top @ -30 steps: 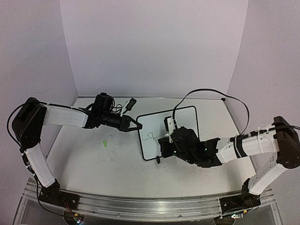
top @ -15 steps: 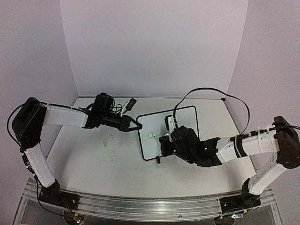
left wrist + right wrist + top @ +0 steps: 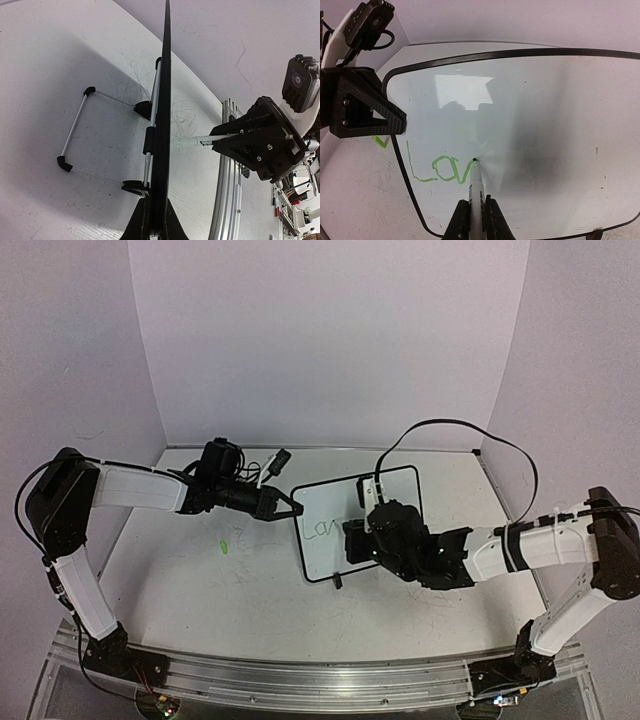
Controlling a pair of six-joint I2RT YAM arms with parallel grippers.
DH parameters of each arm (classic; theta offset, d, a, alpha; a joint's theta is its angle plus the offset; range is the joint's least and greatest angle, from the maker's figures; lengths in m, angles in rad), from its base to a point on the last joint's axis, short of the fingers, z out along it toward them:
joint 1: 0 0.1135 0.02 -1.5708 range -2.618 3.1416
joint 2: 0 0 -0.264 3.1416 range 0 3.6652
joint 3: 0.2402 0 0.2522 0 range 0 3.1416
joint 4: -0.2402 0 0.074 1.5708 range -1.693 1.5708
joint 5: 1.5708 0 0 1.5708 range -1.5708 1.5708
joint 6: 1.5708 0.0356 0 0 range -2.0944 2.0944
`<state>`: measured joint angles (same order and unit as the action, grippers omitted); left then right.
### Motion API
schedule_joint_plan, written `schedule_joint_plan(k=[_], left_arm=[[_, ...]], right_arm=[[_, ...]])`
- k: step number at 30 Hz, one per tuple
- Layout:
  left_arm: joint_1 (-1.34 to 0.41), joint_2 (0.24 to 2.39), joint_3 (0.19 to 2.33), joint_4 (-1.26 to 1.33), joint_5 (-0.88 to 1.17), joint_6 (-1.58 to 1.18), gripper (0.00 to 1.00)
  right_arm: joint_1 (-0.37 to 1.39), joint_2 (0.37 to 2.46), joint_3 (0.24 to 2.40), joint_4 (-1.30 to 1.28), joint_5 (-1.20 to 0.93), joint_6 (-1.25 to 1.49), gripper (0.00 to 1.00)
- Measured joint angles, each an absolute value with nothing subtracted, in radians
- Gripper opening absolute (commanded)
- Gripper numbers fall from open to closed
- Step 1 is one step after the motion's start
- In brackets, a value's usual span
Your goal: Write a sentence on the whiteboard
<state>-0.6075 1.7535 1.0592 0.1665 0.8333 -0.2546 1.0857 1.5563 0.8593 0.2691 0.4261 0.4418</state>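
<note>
Left arm extended from left edge toward centre of top view, forearm near level. I saw left gripper [image 3: 293, 510] clamped tight on left rim of small white rectangular whiteboard with thin black frame [image 3: 335, 502]. Right arm came in from right edge, wrist low over board's lower half. Right gripper [image 3: 475, 216] closed around slim grey marker [image 3: 476, 186], tip touching board beside green letters [image 3: 440, 170]. Board stood mid-frame on scribbled white tabletop [image 3: 200, 580], propped on wire stand [image 3: 75, 130], long axis left-right, face tilted toward bottom of frame.
</note>
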Motion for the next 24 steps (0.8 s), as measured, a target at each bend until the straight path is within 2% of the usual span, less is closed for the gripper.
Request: schedule_joint_plan(k=[11, 24], left_arm=[[-0.608, 1.748, 1.059, 0.165, 0.838, -0.255, 0.0], [-0.608, 1.748, 1.059, 0.164, 0.839, -0.255, 0.0]], right_arm=[[1.075, 1.452, 0.799, 0.284, 0.368, 0.441, 0.0], [1.075, 1.504, 0.799, 0.29, 0.34, 0.451, 0.0]])
